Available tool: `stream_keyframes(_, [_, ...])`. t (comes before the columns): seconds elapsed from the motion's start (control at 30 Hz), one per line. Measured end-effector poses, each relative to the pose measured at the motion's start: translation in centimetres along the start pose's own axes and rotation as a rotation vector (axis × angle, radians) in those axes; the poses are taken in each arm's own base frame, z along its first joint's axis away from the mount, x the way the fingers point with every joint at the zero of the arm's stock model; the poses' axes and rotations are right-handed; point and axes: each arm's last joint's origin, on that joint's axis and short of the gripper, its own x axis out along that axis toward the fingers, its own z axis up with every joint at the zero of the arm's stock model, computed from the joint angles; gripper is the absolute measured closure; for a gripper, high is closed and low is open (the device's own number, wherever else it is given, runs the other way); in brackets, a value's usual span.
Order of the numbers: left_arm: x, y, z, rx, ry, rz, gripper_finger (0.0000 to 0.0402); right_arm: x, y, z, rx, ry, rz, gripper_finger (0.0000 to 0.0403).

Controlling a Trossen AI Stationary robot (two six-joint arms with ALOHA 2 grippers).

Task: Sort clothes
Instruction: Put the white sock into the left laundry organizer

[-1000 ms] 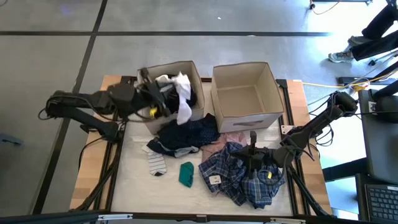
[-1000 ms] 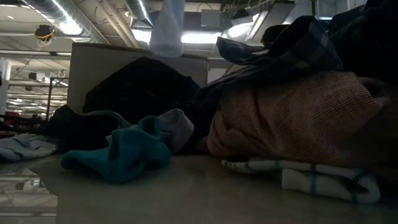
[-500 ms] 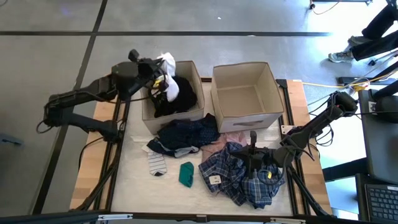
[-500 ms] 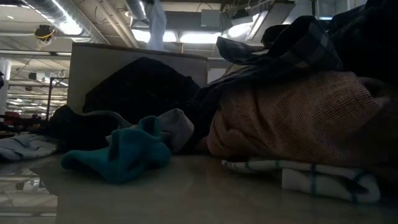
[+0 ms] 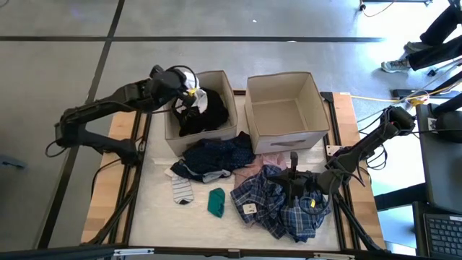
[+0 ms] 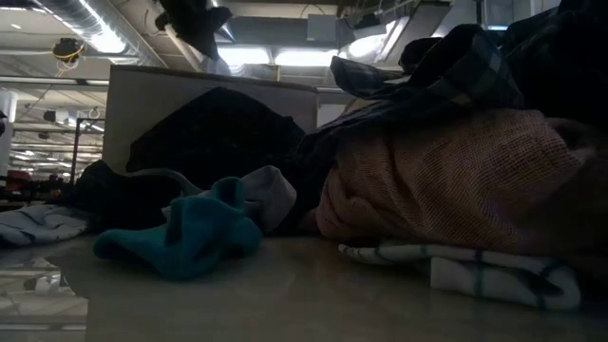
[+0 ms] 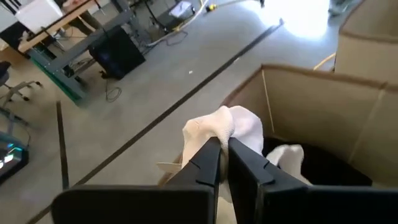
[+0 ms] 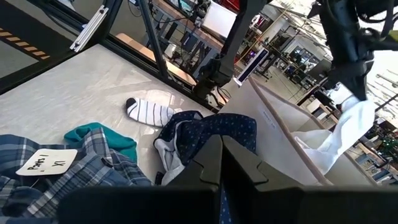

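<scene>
My left gripper (image 5: 189,88) is shut on a white garment (image 5: 201,102) over the far left corner of the left beige box (image 5: 172,139), which holds black clothes (image 5: 215,115). The garment also shows in the right wrist view (image 8: 347,127). My right gripper (image 5: 294,157) is shut and empty, just over the blue-plaid piece (image 5: 278,206) at the near right. On the table lie a navy piece (image 5: 216,155), a dusty-pink piece (image 5: 271,160), a striped sock (image 5: 182,190) and a small teal item (image 5: 216,202). My left gripper pinches a bunched fold at the white garment's top (image 7: 225,126) between its two fingers. The fingers slant down from the table's left. The garment hangs slack below them, and its lower end (image 7: 287,159) lies on the black clothes in the box.
The right beige box (image 5: 287,137) stands open beside the left one at the table's far side. A white tag (image 8: 38,162) lies on the plaid piece. A person's legs (image 5: 433,43) show on the floor beyond the far right corner.
My left gripper has gone down and toward the table's far edge, from the left box's near left part to its far left corner, still shut on the white garment. The garment, which hung in the air above the box, now hangs inside the box.
</scene>
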Motion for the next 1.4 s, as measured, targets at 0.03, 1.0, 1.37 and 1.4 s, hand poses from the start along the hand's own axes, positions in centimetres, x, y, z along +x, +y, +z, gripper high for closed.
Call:
stream_keyframes(0.03, [0.2, -0.2, 0.0, 0.007, 0.009, 0.001, 0.0386, 0.0, 0.0, 0.0, 0.0, 0.0, 0.0, 0.0391])
stream_keyframes(1.0, [-7.3, -5.3, -1.8, 0.006, 0.004, -0.582, 0.0237, 0.0, 0.0, 0.0, -0.003, 0.002, 0.002, 0.0391])
stream_keyframes(1.37, [-12.0, -10.1, -7.1, 0.036, 0.201, -0.753, 0.0237, 0.0, 0.0, -0.1, -0.007, 0.006, 0.003, 0.0391])
stream_keyframes(1.4, [-12.2, -10.4, -7.8, 0.03, 0.222, -0.756, 0.0237, 0.0, 0.0, -0.1, -0.007, 0.006, 0.003, 0.0391])
